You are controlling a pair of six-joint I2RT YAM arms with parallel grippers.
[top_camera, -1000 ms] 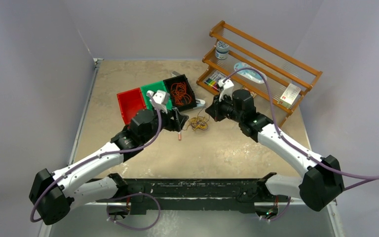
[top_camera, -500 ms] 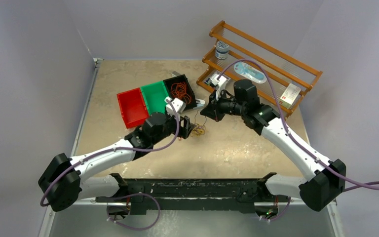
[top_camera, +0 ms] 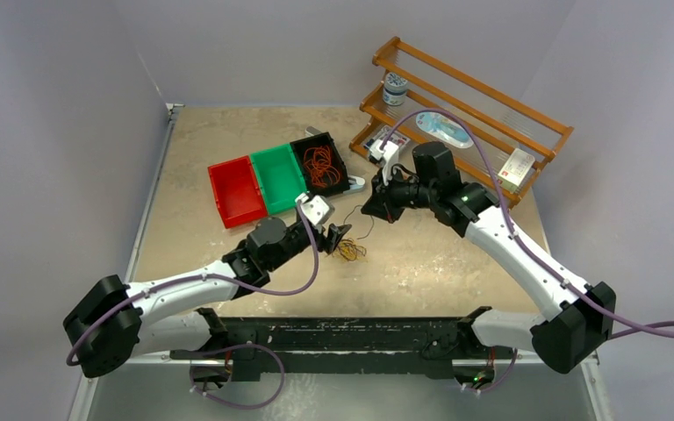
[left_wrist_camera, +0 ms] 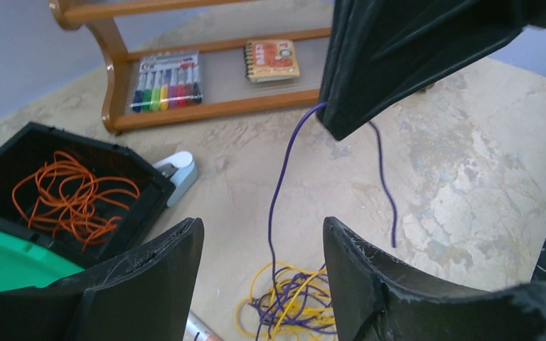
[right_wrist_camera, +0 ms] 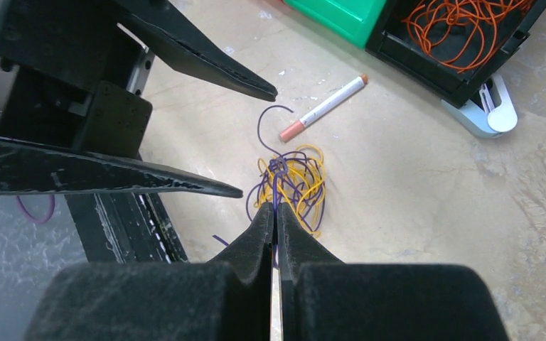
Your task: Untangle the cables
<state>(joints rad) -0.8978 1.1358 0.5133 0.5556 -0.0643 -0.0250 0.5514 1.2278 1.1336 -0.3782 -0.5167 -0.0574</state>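
Since a second ago, your left arm has drawn back from the bins toward the near edge. The tangle (right_wrist_camera: 293, 183) now lies nearer that edge too. Your right gripper's (right_wrist_camera: 274, 209) tip sits close to where it was.

Left gripper (left_wrist_camera: 261, 222): jaws apart, nothing between them. It sits well above the table (top_camera: 421, 263). In its own wrist view the tangle lies just ahead, in the gap between the two fingers.

Right gripper: fingers pressed together on the purple cable (left_wrist_camera: 282, 177). It hangs above the tangle. One strand runs from the pinch down into the loops. A shorter free end drops from the same pinch beside it; you cannot tell whether that end reaches the table.

Tangle: yellow and purple loops wound through each other, lying on bare table between the two grippers. A purple knot shows near its top in the right wrist view. One purple end hooks out toward the marker (right_wrist_camera: 323, 108). The marker lies flat, near the tangle on the bin side and apart from the yellow loops.

Orange cable (left_wrist_camera: 71, 195): loosely coiled by itself inside the black bin (left_wrist_camera: 138, 217), well apart from the tangle. The green bin (top_camera: 276, 180) and red bin (top_camera: 235, 193) stand in a row beside the black one, to its left in the top view.

Rack (top_camera: 469, 92): at the far right of the table, behind the right arm.
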